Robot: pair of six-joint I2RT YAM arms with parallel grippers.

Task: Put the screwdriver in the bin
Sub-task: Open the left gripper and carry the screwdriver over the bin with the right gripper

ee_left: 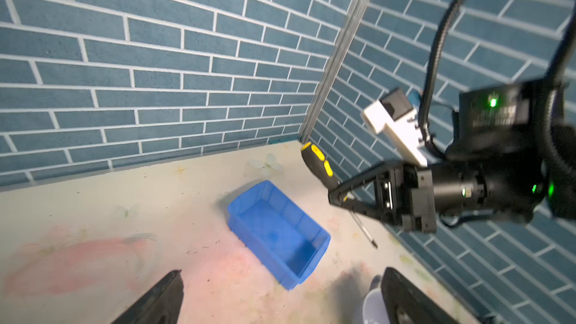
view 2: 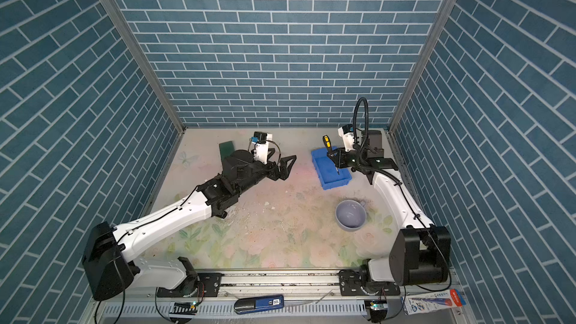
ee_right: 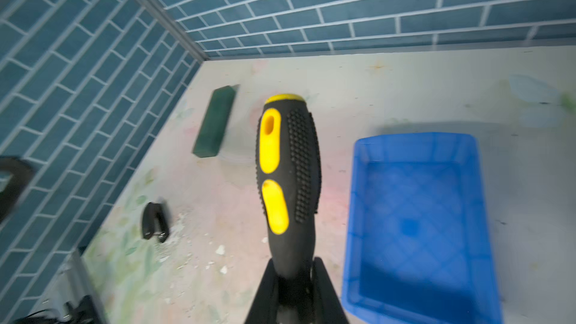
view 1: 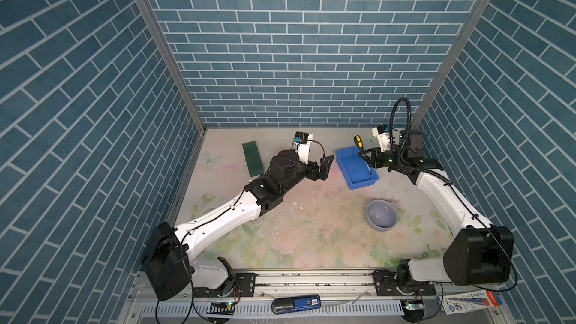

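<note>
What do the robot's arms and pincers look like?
The left arm and right arm have smooth white shells and chunky black joints. Thin black cables run along them; a ribbed black hose loops over the right one. The left pincer and right pincer are black and triangle-shaped. Tiny green lights glow on the right wrist.

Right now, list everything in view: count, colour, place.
bin: one, bright blue, far right of the table, nothing in it
screwdriver: one, black handle with yellow marks, held handle-up by the bin
bowl: one, grey-lavender, right side, nearer than the bin
block: one, dark green, lying flat, far left
table: one, pale floral top
walls: three, blue brick pattern, around the table
device: one, blue and black, front rail
packet: one, white and red, front right edge
left end effector: one, black, open, left of the bin
right end effector: one, black, shut on the screwdriver
</note>
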